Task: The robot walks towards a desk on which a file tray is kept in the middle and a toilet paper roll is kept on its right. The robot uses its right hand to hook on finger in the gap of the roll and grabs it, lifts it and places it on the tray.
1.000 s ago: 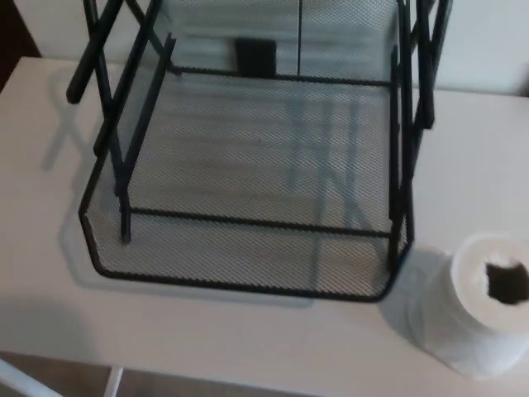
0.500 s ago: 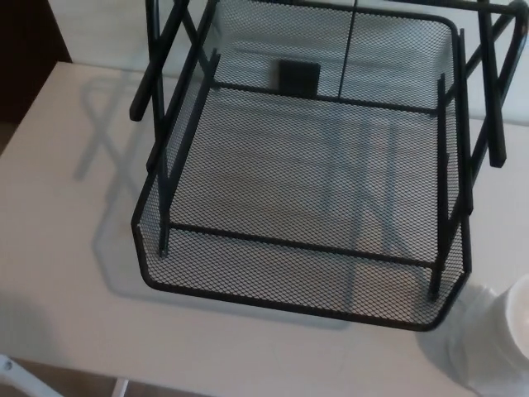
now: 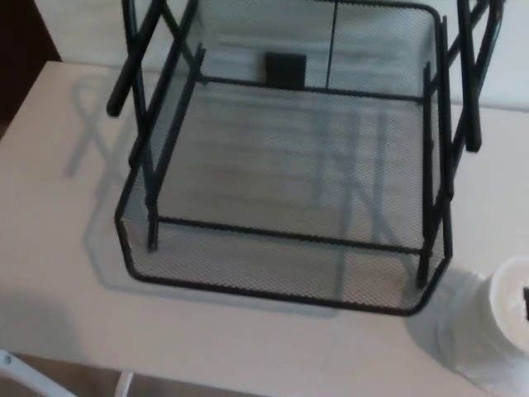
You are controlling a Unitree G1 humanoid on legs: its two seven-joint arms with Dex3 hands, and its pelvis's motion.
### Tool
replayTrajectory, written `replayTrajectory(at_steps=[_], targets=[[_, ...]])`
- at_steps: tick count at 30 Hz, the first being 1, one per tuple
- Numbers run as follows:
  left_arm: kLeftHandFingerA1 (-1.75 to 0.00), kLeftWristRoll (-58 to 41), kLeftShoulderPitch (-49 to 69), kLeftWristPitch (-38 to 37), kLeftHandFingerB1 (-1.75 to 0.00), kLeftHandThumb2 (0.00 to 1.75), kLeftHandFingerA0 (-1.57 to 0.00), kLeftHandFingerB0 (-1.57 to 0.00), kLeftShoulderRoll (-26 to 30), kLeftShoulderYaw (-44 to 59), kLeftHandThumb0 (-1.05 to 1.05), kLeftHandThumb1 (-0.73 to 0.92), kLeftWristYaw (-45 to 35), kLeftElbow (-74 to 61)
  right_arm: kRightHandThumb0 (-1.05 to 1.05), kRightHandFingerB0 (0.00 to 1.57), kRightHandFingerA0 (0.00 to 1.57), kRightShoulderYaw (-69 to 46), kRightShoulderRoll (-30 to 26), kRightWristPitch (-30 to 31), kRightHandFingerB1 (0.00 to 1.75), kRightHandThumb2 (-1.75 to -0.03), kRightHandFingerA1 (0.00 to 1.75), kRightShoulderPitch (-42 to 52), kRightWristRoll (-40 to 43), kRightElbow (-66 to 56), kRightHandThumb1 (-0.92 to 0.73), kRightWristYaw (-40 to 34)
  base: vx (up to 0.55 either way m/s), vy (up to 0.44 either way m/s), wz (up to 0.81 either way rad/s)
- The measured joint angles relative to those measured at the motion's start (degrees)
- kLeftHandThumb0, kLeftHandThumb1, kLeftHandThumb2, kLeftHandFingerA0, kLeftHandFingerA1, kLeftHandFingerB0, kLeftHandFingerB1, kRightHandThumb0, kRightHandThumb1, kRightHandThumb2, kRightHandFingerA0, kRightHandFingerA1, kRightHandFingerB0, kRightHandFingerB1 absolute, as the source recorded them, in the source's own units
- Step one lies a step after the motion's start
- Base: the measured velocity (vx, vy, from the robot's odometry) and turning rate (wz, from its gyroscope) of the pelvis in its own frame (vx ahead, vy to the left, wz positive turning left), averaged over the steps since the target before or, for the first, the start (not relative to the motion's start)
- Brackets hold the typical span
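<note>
Seen from above, slightly blurred. Nearest, along the bottom edge, the front edge of a pale beige desk (image 3: 58,273), with a bit of white frame (image 3: 25,372) showing below it at bottom left. At bottom right, standing upright on the desk and cut off by the picture's right edge, a white toilet paper roll (image 3: 496,331), with only a sliver of its dark centre hole visible. Just beside the roll, to its left and a little farther back, the rounded front corner of a black wire-mesh file tray (image 3: 273,294); cannot tell whether touching. Spread across the middle of the desk, open-topped, with black upright posts (image 3: 150,198) rising at its sides. On the tray's far wall, a small dark rectangular plate (image 3: 285,69). Beyond, a pale wall. Neither robot hand visible, so no telling whether released, clenched or grasping.
</note>
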Motion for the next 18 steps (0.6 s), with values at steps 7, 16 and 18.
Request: replayTrajectory(at_steps=[7, 16, 18], targets=[[-0.67, 0.0, -0.55, 0.25, -0.53, 0.99, -0.23, -0.06, -0.35, 0.31, -0.79, 0.71, -0.01, 0.4, -0.7, 0.0, 0.08, -1.04, -1.17, 0.75, 0.77, -0.87, 0.81, 0.12, 0.11, 0.19, 0.15, -0.72, -0.06, 0.235, -0.25], [-0.84, 0.04, -1.46, -0.01, -0.51, 1.08, -0.55, -0.01, 1.46, 0.74, -0.66, 0.62, 0.12, 0.41, -1.05, 0.0, 0.0, -1.84, -0.2, 1.43, 0.84, -1.19, 0.85, -0.68, 0.29, -0.3, -0.47, -1.98, -0.11, 0.054, -0.02], [-0.8, 0.03, -1.47, -0.01, -0.49, 0.66, -0.4, -0.1, 1.46, 0.74, -0.79, 0.88, 0.19, 0.31, -0.81, 0.02, 0.0, -1.98, -0.09, 1.48, 0.87, -0.91, 0.85, -0.84, 0.34, -0.42, 0.2, -2.0, -0.11, -0.142, 0.01]])
